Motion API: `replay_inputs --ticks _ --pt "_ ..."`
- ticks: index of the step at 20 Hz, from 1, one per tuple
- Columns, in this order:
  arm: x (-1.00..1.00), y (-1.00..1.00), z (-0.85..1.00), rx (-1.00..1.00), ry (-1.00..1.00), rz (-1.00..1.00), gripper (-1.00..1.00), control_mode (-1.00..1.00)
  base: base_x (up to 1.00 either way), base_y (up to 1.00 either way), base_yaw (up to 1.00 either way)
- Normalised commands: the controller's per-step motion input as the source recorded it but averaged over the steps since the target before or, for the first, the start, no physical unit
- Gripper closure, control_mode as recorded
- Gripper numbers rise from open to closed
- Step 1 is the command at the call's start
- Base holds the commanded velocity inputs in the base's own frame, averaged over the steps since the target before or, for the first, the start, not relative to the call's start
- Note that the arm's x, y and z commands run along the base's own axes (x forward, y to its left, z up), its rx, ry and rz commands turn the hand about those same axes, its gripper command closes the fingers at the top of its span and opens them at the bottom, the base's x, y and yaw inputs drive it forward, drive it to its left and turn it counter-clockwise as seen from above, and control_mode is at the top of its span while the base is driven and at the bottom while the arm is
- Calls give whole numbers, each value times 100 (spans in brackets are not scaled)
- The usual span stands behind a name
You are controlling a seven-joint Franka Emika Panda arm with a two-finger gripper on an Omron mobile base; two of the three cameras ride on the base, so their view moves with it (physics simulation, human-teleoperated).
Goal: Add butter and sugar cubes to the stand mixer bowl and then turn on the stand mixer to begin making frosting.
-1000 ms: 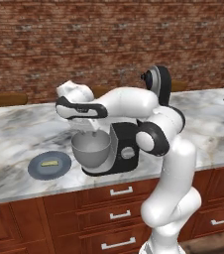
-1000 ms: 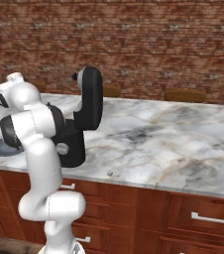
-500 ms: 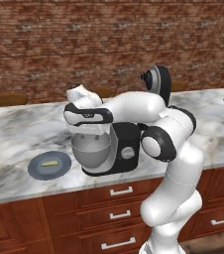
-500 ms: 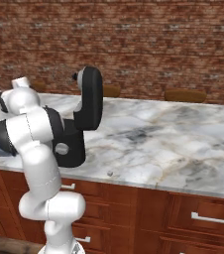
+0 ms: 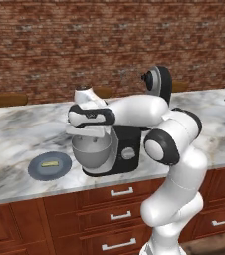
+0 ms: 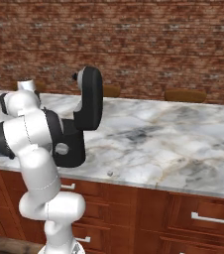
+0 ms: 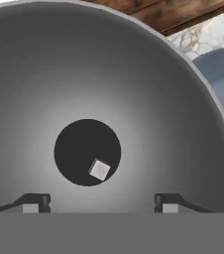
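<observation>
- A white robot arm holds its hand (image 7: 100, 203) directly above the stand mixer bowl (image 5: 91, 151) on the marble worktop (image 5: 15, 134), its fingers spread apart and empty, looking straight down into the grey metal.
- One small white sugar cube (image 7: 99, 170) lies on the dark disc at the bottom of the bowl, loose and well clear of the fingertips.
- The butter (image 5: 49, 163) sits on the blue-grey plate (image 5: 37, 171) just left of the bowl, not yet added.
- The black stand mixer (image 5: 132, 144) has its head tipped up and back, and the silver side knob (image 5: 128, 153) appears untouched.
- The likeliest slip from here: with the arm low over the bowl and the plate so close by, a sideways swing toward the butter could clip the rim and shift the bowl on its base.
- A thin, flat stick is also hard to pinch off a plate; fingers closing too high could skid it away or push the plate along the worktop.
</observation>
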Motion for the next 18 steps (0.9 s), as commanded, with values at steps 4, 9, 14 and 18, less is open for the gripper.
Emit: replay_inputs --ticks 4,9,14,18 --pt "-11 11 22 0 0 5 -100 -100 0 0 0" --pt "-50 0 60 0 -15 1 -100 -100 0 0 0" --pt "-100 -19 85 0 -30 0 -100 -100 0 0 0" --pt "-99 -60 54 0 -18 0 -100 -100 0 0 0"
